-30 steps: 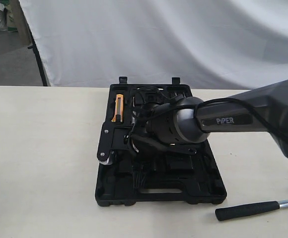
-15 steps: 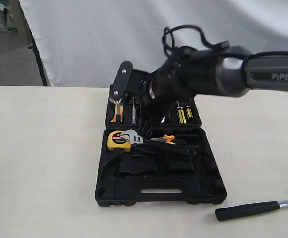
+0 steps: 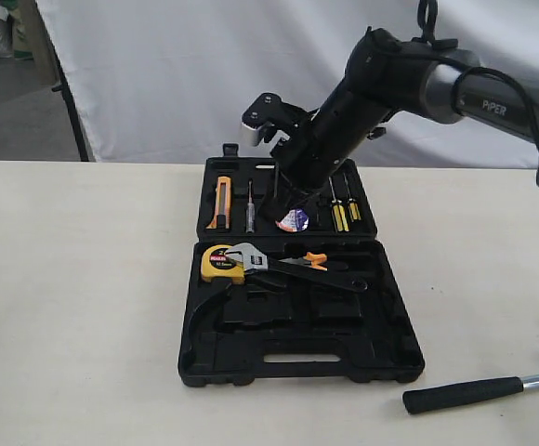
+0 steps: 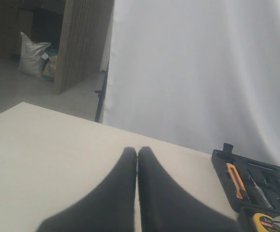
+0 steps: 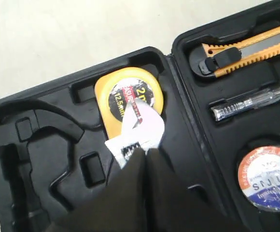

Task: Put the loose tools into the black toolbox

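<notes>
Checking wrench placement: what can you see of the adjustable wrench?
The adjustable wrench has a silver metal head with its jaws open. Its handle looks darker and runs toward the right side of the case. It lies flat across the near half of the black toolbox, apparently on top rather than seated in a recess. Its head overlaps the yellow tape measure.

Matt black plastic toolbox; shiny metal wrench.

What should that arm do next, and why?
Probably swing the right tool, shut and empty above the toolbox, over to the wrench: it lies loose across the case, while the tape roll is already inside.
</notes>
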Motion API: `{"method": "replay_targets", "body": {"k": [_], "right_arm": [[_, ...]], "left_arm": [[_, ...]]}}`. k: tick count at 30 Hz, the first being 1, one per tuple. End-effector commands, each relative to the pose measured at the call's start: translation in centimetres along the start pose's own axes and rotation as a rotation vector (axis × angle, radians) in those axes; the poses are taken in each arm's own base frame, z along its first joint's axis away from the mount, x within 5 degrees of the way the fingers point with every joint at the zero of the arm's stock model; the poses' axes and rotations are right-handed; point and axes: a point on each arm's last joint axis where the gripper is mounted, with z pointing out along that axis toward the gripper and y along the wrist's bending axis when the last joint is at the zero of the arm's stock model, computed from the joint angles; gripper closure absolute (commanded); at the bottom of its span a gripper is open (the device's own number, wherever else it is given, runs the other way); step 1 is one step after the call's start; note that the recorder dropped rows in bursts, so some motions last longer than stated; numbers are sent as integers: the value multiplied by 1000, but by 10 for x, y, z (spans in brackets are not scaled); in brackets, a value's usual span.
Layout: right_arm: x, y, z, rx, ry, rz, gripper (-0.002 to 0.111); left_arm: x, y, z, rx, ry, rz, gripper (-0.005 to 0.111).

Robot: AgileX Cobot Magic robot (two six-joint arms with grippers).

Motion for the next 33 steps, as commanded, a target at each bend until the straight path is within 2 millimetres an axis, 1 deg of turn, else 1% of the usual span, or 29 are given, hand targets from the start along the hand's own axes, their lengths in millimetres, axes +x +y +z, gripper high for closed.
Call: {"method": "replay_targets", "body": {"k": [1,3,7,9,11,15,19,22,25,29,30,31,33], "right_arm": [[-6,0,3,22,-25,57,103],[-8,3,7,35,-1,45,88],[-12,15,14,39,63,23,41],[-13,19,17,23,88,-30,26],[-14,20,18,24,91,-60,18],[-10,18,27,24,97,-59,16],[0,13,47,18,135,-87,16],[5,10,58,18,141,-108,16],[4,8,65,48,123,-114,16],[7,7,74,50,125,-125,16],[8,7,76,47,128,-128,19],[8,7,77,44,131,-130,23],[10,6,79,41,134,-128,36]], "left_arm": [[-2,1,0,-21,-20,0,106],[-2,1,0,-21,-20,0,106],[-2,1,0,-21,-20,0,106],[-2,1,0,-21,-20,0,106],[-2,1,0,-21,-20,0,106],[-2,1,0,-21,-20,0,106],[-2,1,0,-21,-20,0,106],[-2,1,0,-21,-20,0,106],[-2,1,0,-21,-20,0,106],[-2,1,0,-21,-20,0,106],[-2,1,0,-21,-20,0,106],[-2,1,0,-21,-20,0,106],[-2,1,0,-21,-20,0,106]]}}
